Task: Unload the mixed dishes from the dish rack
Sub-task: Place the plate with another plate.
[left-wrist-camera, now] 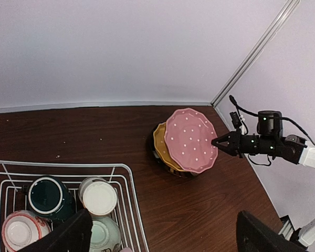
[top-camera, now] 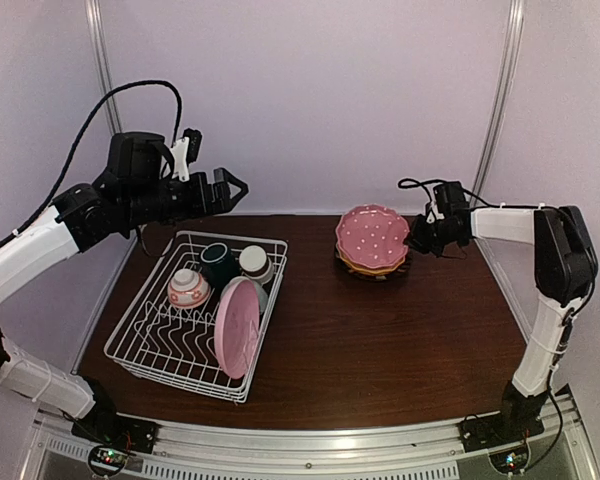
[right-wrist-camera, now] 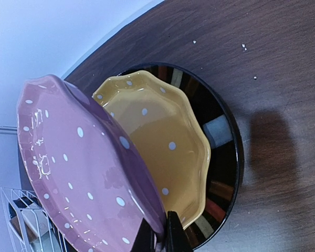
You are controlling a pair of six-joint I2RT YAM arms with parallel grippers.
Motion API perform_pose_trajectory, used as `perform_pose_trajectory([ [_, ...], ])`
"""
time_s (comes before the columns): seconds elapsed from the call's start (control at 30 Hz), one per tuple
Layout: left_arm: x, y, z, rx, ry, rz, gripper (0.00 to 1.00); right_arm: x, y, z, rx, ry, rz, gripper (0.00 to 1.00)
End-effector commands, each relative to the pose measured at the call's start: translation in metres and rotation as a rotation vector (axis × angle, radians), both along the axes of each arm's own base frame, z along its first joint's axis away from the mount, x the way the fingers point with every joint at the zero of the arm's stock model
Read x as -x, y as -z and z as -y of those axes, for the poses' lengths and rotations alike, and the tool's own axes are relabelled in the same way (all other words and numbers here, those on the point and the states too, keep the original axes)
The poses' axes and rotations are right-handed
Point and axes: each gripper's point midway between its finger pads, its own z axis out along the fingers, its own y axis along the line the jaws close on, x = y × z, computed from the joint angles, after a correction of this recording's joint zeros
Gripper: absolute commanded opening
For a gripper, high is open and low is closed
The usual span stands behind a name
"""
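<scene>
Right jaws on plate (right-wrist-camera: 79,173) over stack (right-wrist-camera: 163,131)

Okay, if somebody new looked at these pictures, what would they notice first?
The red-pink dotted plate, pinched at its rim by the right end effector and tilted over a yellow plate on a dark plate at the far right of the table. Next, the white dish rack on the left, holding cups and a light pink plate on edge, with the left end effector open above its far end.
</scene>
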Motion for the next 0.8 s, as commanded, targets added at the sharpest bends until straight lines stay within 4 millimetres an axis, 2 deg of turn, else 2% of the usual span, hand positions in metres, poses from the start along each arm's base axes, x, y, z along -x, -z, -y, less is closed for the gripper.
perform_pose_trajectory([
  [0.0, -0.001, -0.008, -0.005, -0.002, -0.012, 0.036, 0.98, -0.037, -0.057, -0.008, -0.09, 0.005, 0.184, 0.0],
  [0.4, 0.0, -0.003, -0.007, -0.012, -0.016, 0.032, 0.97, -0.041, -0.027, -0.004, -0.063, 0.013, 0.129, 0.0],
  [0.77, 0.0, -0.002, -0.009, -0.02, -0.027, 0.031, 0.97, -0.046, -0.015, 0.0, -0.056, 0.022, 0.101, 0.01],
])
